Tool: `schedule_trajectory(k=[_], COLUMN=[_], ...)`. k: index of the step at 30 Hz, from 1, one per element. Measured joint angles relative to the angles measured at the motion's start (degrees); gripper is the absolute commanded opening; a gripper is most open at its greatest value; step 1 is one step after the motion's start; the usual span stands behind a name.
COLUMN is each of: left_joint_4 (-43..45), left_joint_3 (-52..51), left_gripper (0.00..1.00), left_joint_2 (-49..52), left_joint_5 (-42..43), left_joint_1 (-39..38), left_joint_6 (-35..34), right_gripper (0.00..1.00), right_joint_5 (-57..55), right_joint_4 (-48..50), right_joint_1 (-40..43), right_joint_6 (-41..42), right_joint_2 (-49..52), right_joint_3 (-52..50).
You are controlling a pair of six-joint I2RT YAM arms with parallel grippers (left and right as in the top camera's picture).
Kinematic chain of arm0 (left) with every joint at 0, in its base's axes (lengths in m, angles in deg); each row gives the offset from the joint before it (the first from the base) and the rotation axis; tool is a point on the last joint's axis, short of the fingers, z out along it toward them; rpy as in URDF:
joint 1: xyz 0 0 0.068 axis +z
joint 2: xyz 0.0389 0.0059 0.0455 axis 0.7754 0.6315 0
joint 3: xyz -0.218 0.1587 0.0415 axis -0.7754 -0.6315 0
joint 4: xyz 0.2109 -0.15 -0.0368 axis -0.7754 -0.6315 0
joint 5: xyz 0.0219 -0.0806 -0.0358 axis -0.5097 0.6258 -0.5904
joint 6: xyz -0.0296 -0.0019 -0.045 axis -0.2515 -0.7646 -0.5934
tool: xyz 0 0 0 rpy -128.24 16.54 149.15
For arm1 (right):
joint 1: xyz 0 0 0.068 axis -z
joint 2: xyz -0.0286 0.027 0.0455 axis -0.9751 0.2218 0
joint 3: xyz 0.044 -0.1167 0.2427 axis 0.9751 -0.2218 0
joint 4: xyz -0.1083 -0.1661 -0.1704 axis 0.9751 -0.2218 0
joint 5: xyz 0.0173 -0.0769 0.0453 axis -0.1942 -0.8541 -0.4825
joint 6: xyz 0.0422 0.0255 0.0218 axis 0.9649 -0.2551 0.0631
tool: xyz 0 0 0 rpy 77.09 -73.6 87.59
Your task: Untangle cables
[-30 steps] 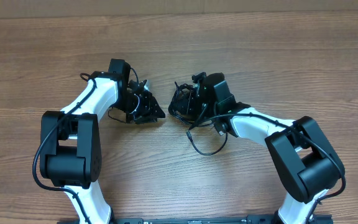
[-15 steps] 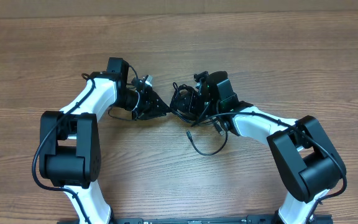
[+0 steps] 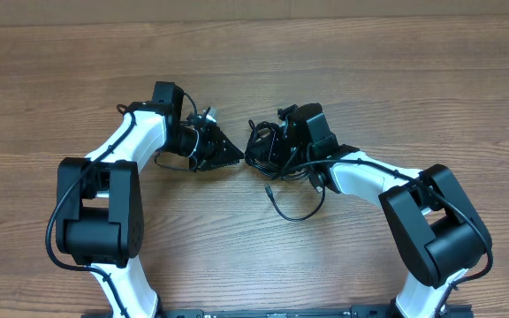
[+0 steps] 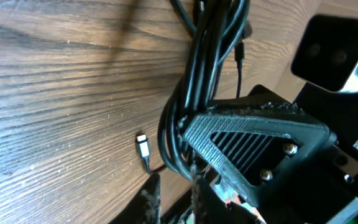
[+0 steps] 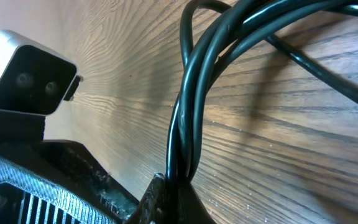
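Left end effector (image 3: pixel 222 153) is slightly open at a thick bunch of the cables (image 3: pixel 265 150). In my left wrist view several black cords run side by side under the ribbed finger (image 4: pixel 253 134) and out across the wood, and a silver-tipped plug (image 4: pixel 142 146) lies on the tabletop (image 4: pixel 55 93) just beside them. My right end effector (image 3: pixel 281 146) is pressed together on two or three cords of the same bunch, which rise from its tip in the right wrist view and curve away. Nearest my base, one cord hangs out of the clump as a loose loop (image 3: pixel 297 212) toward the near edge, its plug end (image 3: pixel 269 189) free on the wood. Further out, between my two end effectors near the middle of the tabletop, the rest sits as one dark knot. Its cords cross so tightly that I cannot tell how many there are or which passes over which. Beyond it, toward the far edge, no cord lies on its own. I judge the work to be at an early stage: only my right end effector grips the clump, but no cord is separated and laid out. What is left is to close my left end effector on the cords, draw my two holds apart, work each cord free and set them down apart from each other.
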State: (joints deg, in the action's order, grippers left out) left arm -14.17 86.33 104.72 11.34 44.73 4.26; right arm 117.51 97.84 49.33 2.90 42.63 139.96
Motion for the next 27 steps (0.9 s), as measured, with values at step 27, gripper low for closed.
schedule_trajectory(k=[27], left_joint_4=[6.7], left_joint_3=[0.0], left_gripper=[0.30], left_joint_2=[0.0], left_joint_5=[-9.2], left_joint_1=[-7.0], left_joint_6=[-12.2], right_gripper=[0.04], right_joint_5=[-4.2], right_joint_4=[0.4], right_joint_1=[0.1], right_joint_6=[3.0], right_joint_2=[0.0], right_joint_3=[0.0])
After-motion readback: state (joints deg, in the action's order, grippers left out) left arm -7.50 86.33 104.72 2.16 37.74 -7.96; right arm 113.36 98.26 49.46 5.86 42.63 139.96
